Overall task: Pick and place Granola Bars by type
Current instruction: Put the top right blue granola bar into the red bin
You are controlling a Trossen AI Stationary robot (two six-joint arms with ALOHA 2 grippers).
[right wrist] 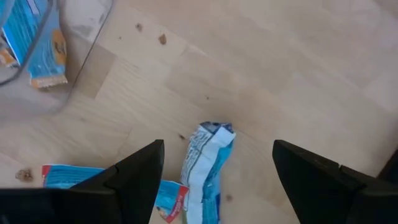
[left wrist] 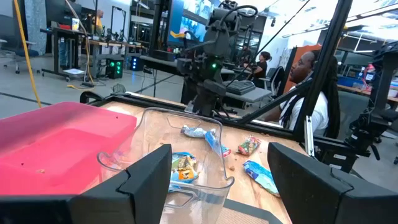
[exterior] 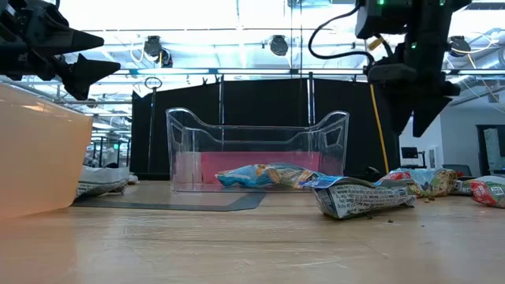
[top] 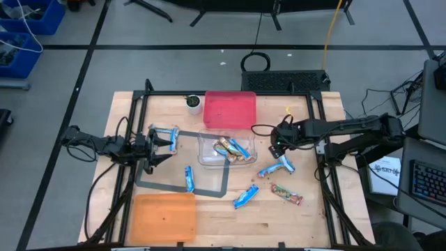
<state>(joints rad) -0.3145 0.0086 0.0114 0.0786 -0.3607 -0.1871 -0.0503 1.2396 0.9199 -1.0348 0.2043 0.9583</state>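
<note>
Granola Bars (top: 277, 169) are lying on the bench (top: 306, 216) beside the clear tub (top: 209, 155); the right pincer (top: 277, 148) is hanging spread above them, and the left pincer (top: 166, 139) is waiting spread too.

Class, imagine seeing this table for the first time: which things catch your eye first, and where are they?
The bright pink bin at the table's far edge stands out first, with the orange bin at the near left corner. Between them a clear container holds a few granola bars, and more bars lie scattered on the wood below the open right gripper.
</note>
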